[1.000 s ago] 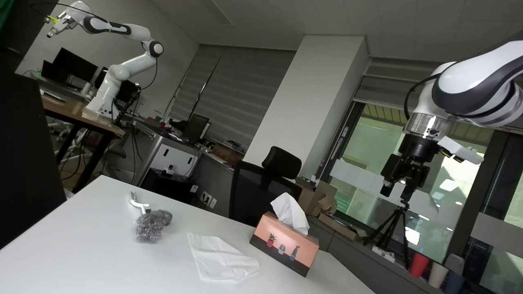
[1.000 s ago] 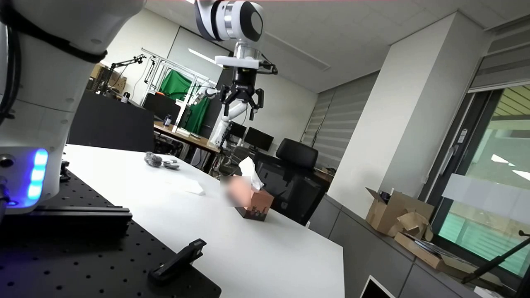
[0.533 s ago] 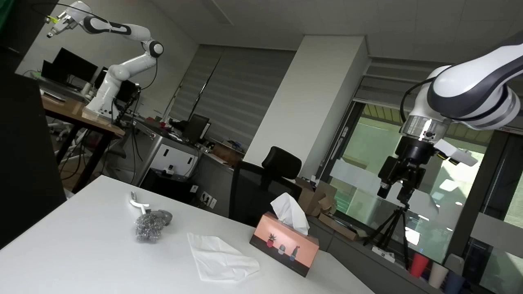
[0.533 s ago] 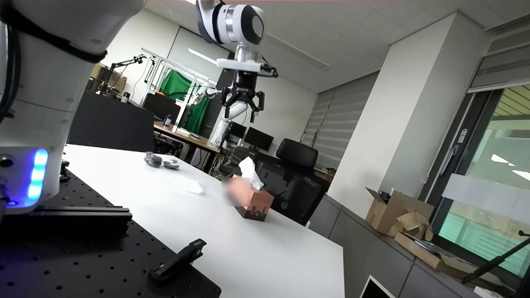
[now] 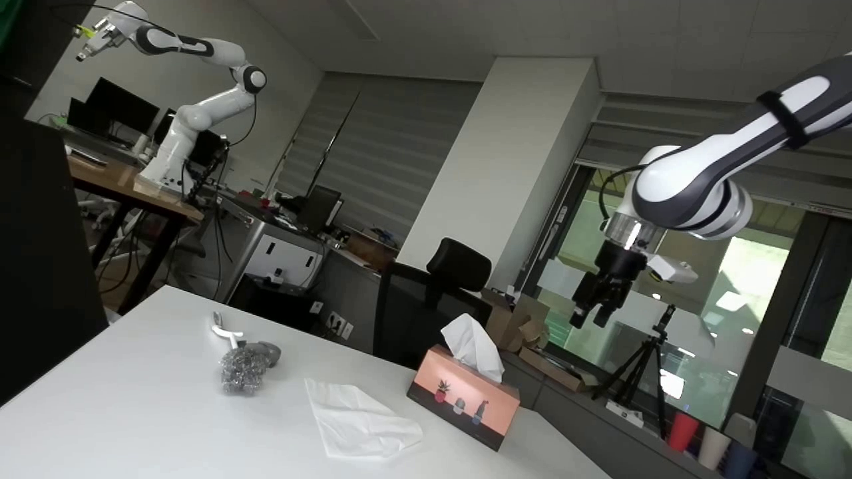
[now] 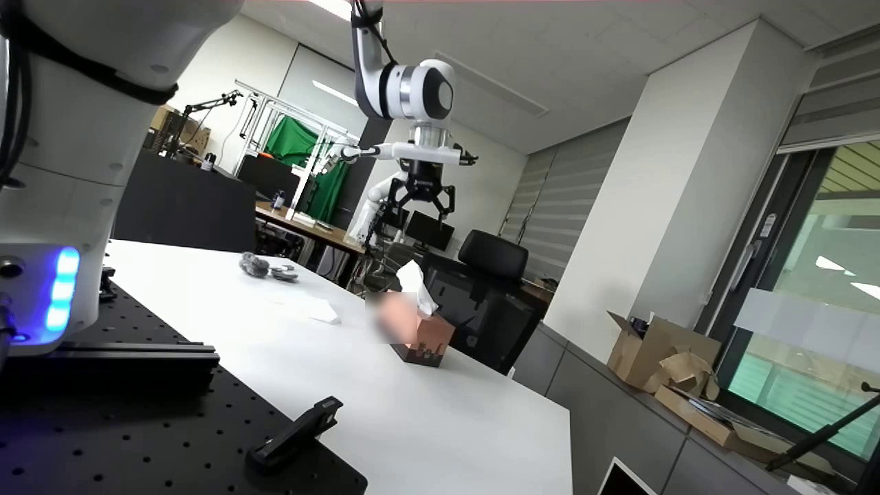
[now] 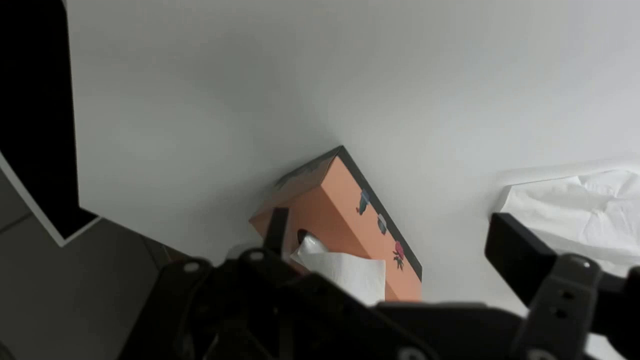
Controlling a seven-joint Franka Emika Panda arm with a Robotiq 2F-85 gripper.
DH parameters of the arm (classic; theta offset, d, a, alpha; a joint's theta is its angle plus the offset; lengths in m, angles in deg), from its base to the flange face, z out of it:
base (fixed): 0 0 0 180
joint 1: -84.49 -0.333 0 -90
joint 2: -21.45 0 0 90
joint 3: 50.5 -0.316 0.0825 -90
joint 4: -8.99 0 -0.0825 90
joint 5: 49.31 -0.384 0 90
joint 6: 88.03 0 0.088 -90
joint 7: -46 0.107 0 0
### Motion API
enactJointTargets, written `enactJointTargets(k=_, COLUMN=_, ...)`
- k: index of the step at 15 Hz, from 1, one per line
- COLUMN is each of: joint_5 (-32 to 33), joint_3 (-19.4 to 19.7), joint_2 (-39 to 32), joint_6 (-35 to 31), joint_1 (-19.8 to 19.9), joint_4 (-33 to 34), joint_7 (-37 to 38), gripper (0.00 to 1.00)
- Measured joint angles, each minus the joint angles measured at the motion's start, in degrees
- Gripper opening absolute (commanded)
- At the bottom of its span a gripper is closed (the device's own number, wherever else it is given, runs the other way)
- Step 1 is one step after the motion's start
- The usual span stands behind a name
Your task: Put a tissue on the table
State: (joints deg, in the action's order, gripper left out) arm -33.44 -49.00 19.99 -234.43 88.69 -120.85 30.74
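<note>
Lower and slightly further right than one second ago, in an exterior view, the Robotiq gripper (image 6: 419,218) hangs higher than the tissue box (image 5: 464,401), its fingers (image 7: 519,254) released and wide apart. One white tissue (image 5: 365,426) lies spread on the white table (image 5: 146,406), left of the box in both exterior views, and a second tissue (image 5: 472,346) sticks up from the box.

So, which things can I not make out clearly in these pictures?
Wrist view: tissue box, partly hidden behind the gripper.
Wrist view: loose tissue, cut off by the right edge.
In an exterior view: part of that tissue box, under a blurred patch.
</note>
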Motion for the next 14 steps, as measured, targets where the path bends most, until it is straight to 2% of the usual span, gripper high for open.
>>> enactJointTargets(k=6, joint_5=10.93, joint_3=1.14, joint_2=-14.33, joint_6=-4.13, joint_1=-0.07, joint_4=14.66, joint_7=-6.68, gripper=1.0)
enactJointTargets(k=10, joint_5=9.15, joint_3=1.66, joint_2=-21.55, joint_6=-4.45, joint_1=0.0, joint_4=23.56, joint_7=-7.39, gripper=1.0)
enactJointTargets(k=14, joint_5=4.87, joint_3=1.16, joint_2=-26.28, joint_6=-4.59, joint_1=-0.48, joint_4=28.15, joint_7=-7.04, gripper=1.0)
